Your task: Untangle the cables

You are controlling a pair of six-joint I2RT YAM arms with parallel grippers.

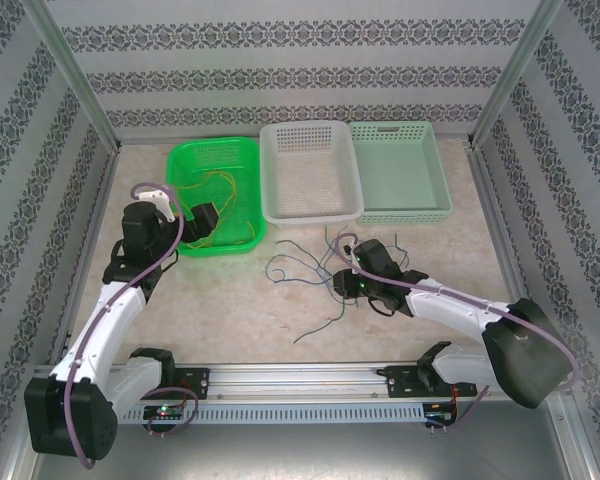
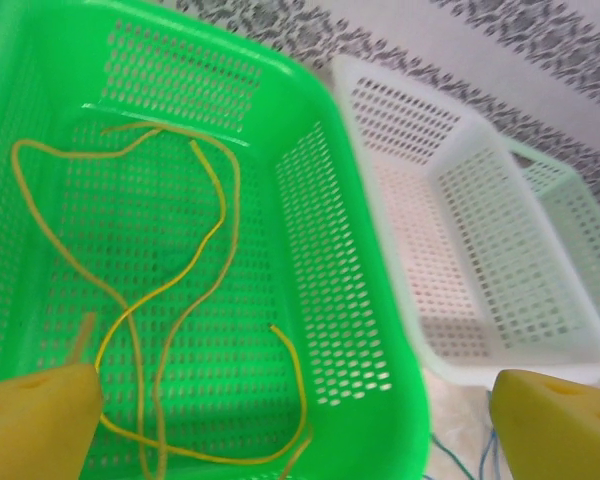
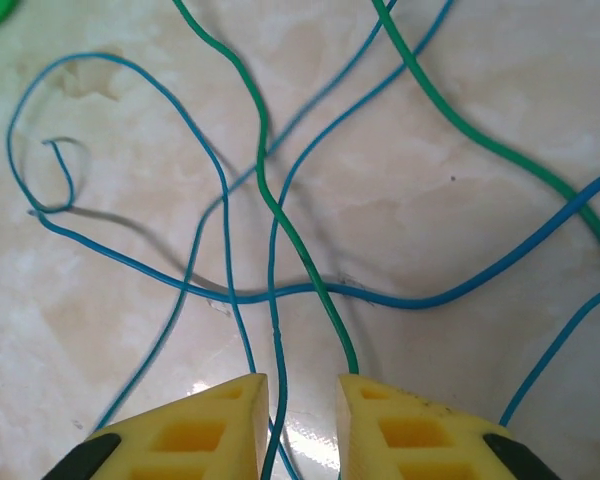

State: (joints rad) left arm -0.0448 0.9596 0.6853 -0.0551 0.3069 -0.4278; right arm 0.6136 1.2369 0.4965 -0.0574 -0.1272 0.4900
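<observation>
1. The left claw (image 2: 295, 385) is spread wide and holds nothing. It hangs over the green basket (image 2: 310, 90) at ten o'clock on the table (image 1: 230, 300), where the yellow cables (image 2: 220, 200) lie loose.
2. At six o'clock from the white basket (image 1: 310, 215), blue cables (image 3: 410, 300) and a green cable (image 3: 265, 190) cross.
3. The right claw (image 3: 303, 385) sits low there, its fingers near each other but pinching nothing. One blue cable is lined up between them to grab.

Far ends of blue cables (image 3: 410, 304) beyond right wrist view's edges.
</observation>
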